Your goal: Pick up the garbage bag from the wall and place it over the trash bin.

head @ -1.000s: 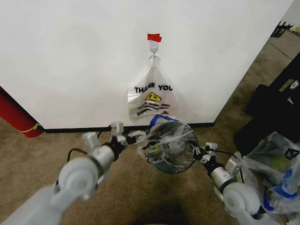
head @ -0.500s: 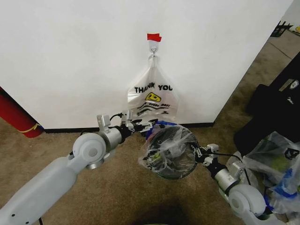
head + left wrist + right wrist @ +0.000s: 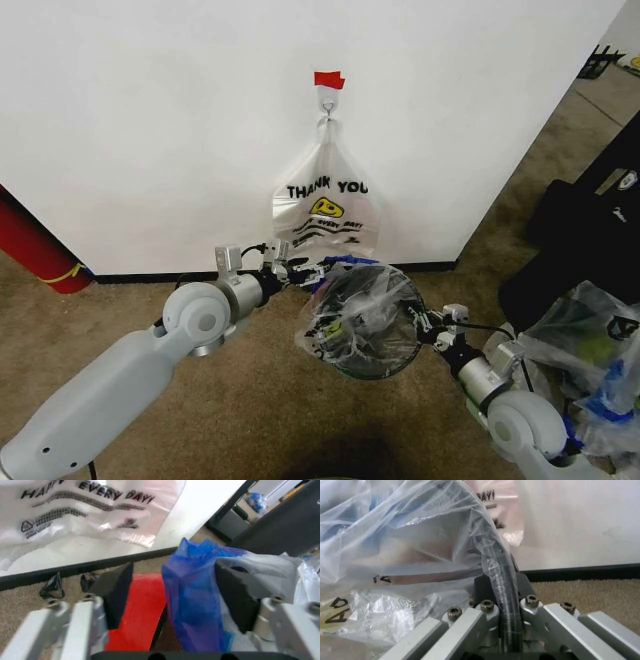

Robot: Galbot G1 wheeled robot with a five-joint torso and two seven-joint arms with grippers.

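A: How many bags, and where?

B: Two by the wall (image 3: 150, 130); the garbage bag (image 3: 360, 315), translucent with blue patches, is draped over the trash bin (image 3: 385, 368), which stands on the floor just in front of the black baseboard (image 3: 130, 277); the whiter "THANK YOU" bag (image 3: 325, 205) hangs from the metal hook (image 3: 328, 100) under one red tape strip (image 3: 329, 79); more bulging clear-and-blue bags (image 3: 590, 370) lie at the robot's right.

A: And the grippers?

B: Two; the left gripper (image 3: 175, 592) is at the bin's wall-side rim, its black pads (image 3: 116, 590) spread apart with a blue fold of the garbage bag between them, nearer one pad, the red base of the bin visible below; the right gripper (image 3: 502, 592) is closed on the bin's black rim with bag plastic pinched over it, on the bin's right side.

A: The surface and room?

B: Brown carpet (image 3: 250, 420); a red cylinder (image 3: 35, 245) leans at the wall on the left, well apart; dark cases (image 3: 590, 220) stand at the right; open carpet lies left of the bin.
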